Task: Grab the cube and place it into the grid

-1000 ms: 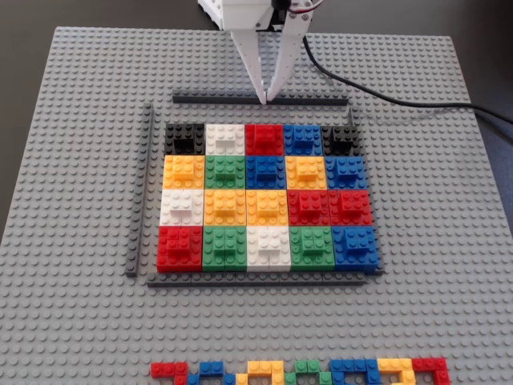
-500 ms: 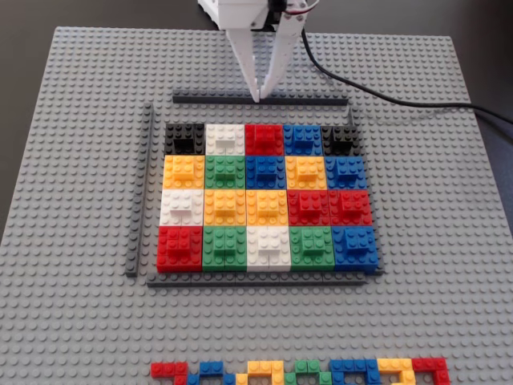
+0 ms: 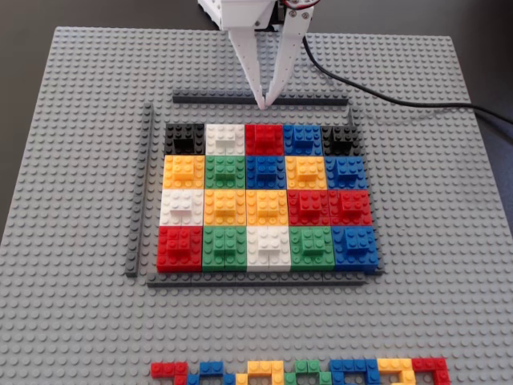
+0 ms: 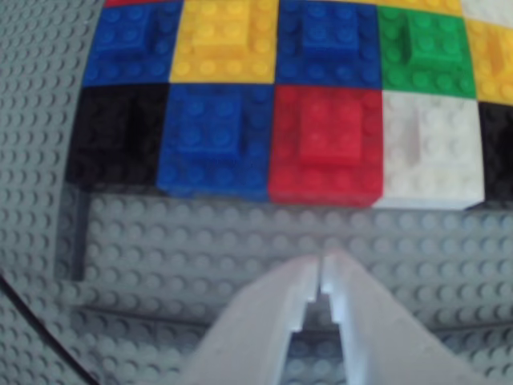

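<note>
Just beyond the grid's (image 3: pixel 264 204) far edge, the claw (image 3: pixel 263 103) hangs pinched, empty.

A big light grey studded baseplate (image 3: pixel 72 160) covers the table. A black cable (image 3: pixel 385 95) trails across its far right corner, right of the tool in the fixed view. A line of small flat coloured bricks (image 3: pixel 300 370) lies along the near edge, well apart from the tool.

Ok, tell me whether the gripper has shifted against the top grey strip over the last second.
Barely. In the fixed view the gripper hangs over the top grey strip as it did a second ago, after drifting slightly left and back; its fingers are closed.
</note>
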You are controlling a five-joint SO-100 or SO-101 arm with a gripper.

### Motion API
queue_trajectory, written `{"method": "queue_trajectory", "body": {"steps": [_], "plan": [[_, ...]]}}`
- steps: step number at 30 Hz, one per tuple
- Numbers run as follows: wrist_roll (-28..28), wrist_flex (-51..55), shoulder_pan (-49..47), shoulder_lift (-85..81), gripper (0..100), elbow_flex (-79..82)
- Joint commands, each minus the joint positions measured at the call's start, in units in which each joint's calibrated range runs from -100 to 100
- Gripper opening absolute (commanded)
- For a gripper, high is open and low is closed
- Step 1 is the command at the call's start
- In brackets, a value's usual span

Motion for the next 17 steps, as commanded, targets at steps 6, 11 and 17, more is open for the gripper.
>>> {"method": "queue_trajectory", "body": {"steps": [6,11,17], "plan": [[1.66,-0.42,2.32,-1.95,0,0.53],[1.86,-0.32,2.32,-1.95,0,0.53],[1.86,0.12,2.32,-1.95,0,0.53]]}}
